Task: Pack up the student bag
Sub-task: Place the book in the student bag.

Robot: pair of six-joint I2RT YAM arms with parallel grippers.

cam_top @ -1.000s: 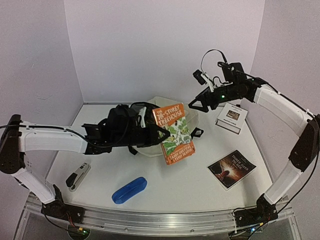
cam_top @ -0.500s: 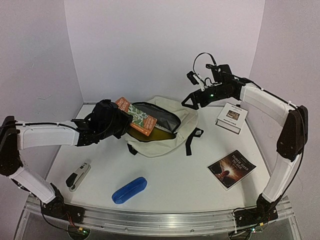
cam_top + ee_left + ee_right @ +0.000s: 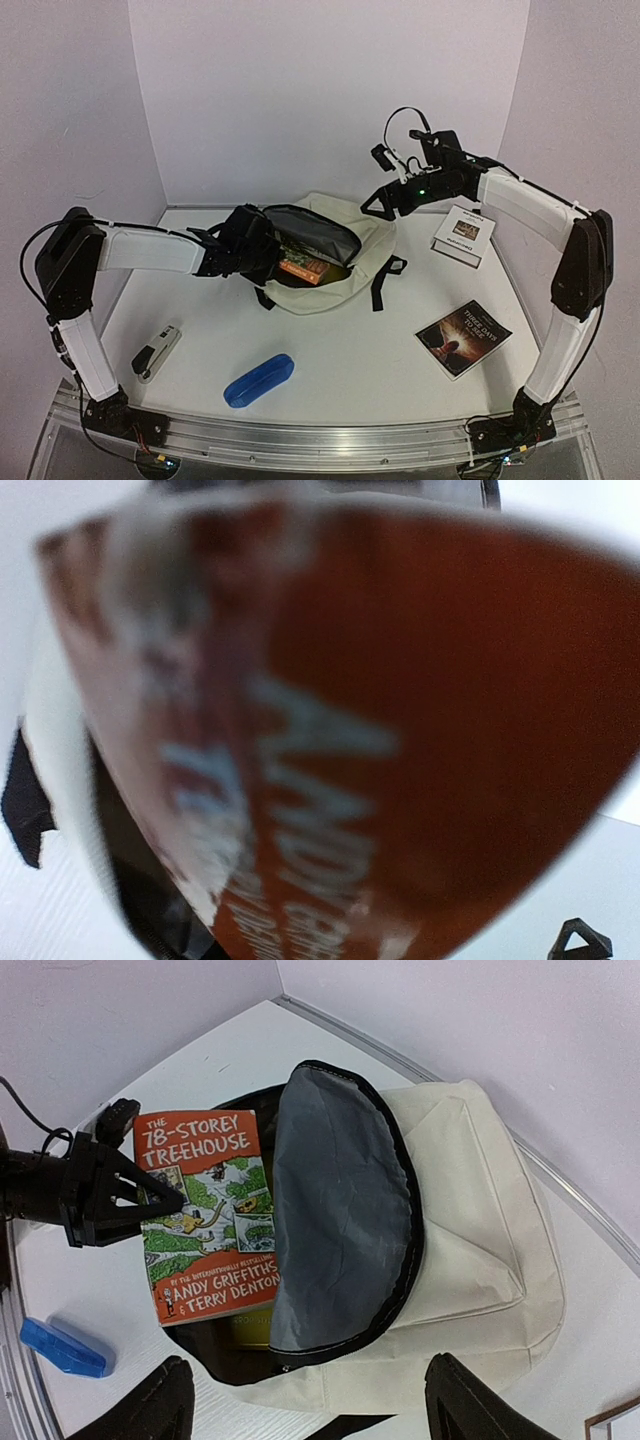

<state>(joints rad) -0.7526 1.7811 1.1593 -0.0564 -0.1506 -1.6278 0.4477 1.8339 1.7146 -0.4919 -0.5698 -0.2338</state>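
The cream student bag [image 3: 345, 275] lies in the middle of the table with its dark-lined flap [image 3: 340, 1210] folded open. My left gripper [image 3: 272, 258] is shut on the left edge of the orange "78-Storey Treehouse" book [image 3: 305, 266], which lies flat over the bag's mouth, partly under the flap. In the right wrist view the left gripper [image 3: 165, 1200] clamps the book [image 3: 205, 1220]. The book [image 3: 380, 730] fills the left wrist view, blurred. My right gripper [image 3: 384, 206] is open and empty above the bag's far right side, its fingertips [image 3: 165, 1405] apart.
A yellow item [image 3: 240, 1328] lies inside the bag under the book. A stapler [image 3: 157, 352] and a blue pencil case [image 3: 259, 380] lie front left. A dark book [image 3: 463, 337] lies front right, and a white box [image 3: 463, 235] behind it.
My left gripper has carried the book from upright over the bag, swung it left, then laid it flat into the bag's mouth. The right gripper shifted slightly left.
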